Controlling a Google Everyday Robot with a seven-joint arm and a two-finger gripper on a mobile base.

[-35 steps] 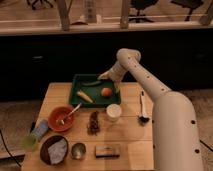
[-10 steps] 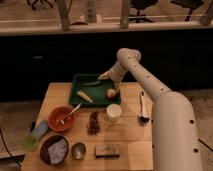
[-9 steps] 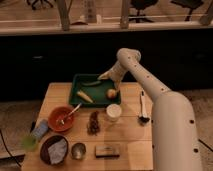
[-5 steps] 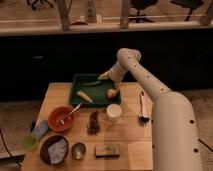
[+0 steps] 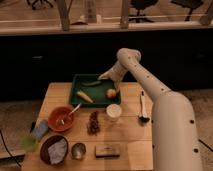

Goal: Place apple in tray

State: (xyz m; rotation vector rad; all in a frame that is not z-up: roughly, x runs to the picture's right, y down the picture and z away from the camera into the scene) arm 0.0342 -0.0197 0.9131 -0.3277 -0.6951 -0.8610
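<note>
The apple [image 5: 111, 93], small, round and orange-yellow, lies inside the dark green tray [image 5: 99, 91] near its right front corner. The tray stands at the back middle of the wooden table. My gripper [image 5: 105, 76] hangs over the tray's back rim, up and slightly right of the apple, with one fingertip right at it. The white arm reaches in from the right. A pale yellow corn-like piece [image 5: 84, 96] and a slim green vegetable [image 5: 92, 83] also lie in the tray.
A white cup [image 5: 113, 112] stands just in front of the tray. An orange-red bowl with a spoon [image 5: 61, 118], a dark brown bowl [image 5: 54, 149], a metal cup [image 5: 78, 150], a dark bar [image 5: 107, 150] and a black ladle [image 5: 142, 107] are spread over the table.
The apple lies slightly further right in the tray than 3.5 s ago. Over the last second nothing has visibly moved.
</note>
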